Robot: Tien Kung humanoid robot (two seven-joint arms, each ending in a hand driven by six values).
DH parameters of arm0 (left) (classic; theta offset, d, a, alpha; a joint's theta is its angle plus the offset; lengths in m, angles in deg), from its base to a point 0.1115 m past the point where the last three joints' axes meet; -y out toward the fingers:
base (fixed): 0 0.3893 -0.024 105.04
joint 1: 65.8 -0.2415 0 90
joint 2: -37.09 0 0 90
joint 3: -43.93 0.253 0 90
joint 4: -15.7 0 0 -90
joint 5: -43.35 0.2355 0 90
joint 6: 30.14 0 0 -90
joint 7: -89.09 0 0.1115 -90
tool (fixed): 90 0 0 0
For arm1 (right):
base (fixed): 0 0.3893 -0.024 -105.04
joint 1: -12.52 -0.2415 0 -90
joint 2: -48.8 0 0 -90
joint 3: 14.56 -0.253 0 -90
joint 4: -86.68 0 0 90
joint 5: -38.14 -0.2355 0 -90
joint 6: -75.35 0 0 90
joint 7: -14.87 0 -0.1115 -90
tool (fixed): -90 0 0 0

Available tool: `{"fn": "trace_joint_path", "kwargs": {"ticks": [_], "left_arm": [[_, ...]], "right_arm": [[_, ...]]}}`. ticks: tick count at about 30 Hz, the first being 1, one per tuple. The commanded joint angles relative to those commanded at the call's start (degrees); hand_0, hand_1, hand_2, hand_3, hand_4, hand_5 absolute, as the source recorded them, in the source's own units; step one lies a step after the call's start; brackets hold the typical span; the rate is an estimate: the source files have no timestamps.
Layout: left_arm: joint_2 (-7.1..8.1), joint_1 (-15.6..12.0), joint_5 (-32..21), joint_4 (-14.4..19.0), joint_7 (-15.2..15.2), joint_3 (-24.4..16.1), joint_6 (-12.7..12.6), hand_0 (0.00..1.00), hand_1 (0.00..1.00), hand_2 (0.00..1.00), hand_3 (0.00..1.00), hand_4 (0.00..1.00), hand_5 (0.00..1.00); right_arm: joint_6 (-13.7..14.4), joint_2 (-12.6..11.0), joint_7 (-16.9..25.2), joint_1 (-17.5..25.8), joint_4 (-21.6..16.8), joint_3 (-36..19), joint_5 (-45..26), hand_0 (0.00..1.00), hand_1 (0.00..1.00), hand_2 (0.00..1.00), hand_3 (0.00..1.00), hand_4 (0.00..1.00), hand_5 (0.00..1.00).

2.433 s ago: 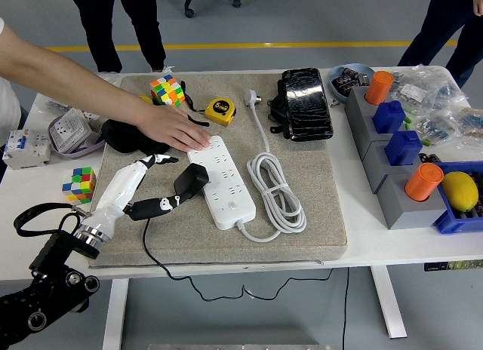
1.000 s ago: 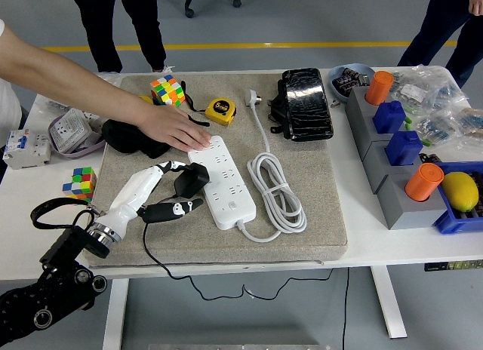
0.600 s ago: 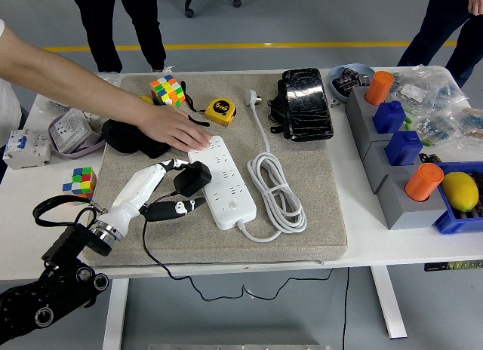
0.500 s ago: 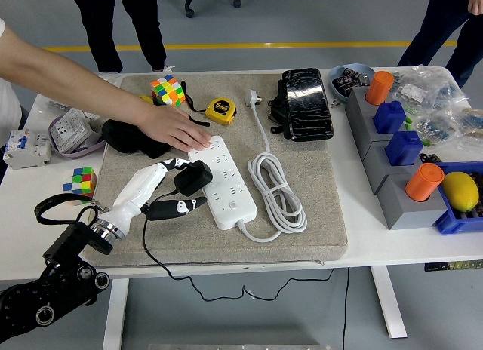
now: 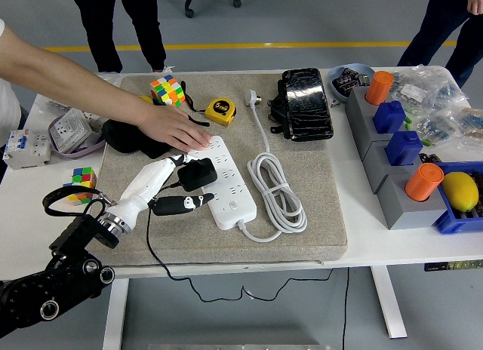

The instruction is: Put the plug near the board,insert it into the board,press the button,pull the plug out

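A grey floor with a yellow line [image 5: 226, 45] is seen behind a white bench [image 5: 377, 237], most of which is covered by a grey, rough-textured mat [image 5: 302, 237]. At the mat's centre a long white power strip [image 5: 226, 185] is laid, with its thick white cable [image 5: 277, 191] coiled just beside it on the right. The strip's far end is pressed down by a person's hand [image 5: 175, 127] reaching in from the left edge. The left robot hand [image 5: 177, 185], white-shelled with black fingertips, is closed around a black plug [image 5: 198, 173], which is held at the strip's left edge, touching it; whether the pins are seated cannot be told. A thin black cord [image 5: 151, 252] is trailed from the plug over the bench's near edge.

Two colourful puzzle cubes are counted: one [image 5: 167, 90] at the mat's far left corner, one [image 5: 79, 182] on the bare bench to the left. A yellow tape measure [image 5: 219, 109] and a black wrapped pack [image 5: 306, 103] are placed along the far edge. On the right side, two orange cylinders [image 5: 423, 181] and two blue blocks [image 5: 404, 146] are set on grey stepped blocks, beside a yellow lemon [image 5: 460, 190] in a blue bin [image 5: 450, 222].
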Motion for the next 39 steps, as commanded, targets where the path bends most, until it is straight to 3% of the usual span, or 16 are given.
{"fn": "trace_joint_path", "kwargs": {"ticks": [39], "left_arm": [[0.19, 1.5, 5.3, 0.8, -2.9, 0.5, 1.3, 0.728, 0.736, 0.726, 0.653, 0.895, 0.545]], "right_arm": [[0.0, -0.1, 0.1, 0.0, 0.0, 0.0, 0.0, 0.575, 0.651, 0.638, 0.544, 0.926, 0.489]]}}
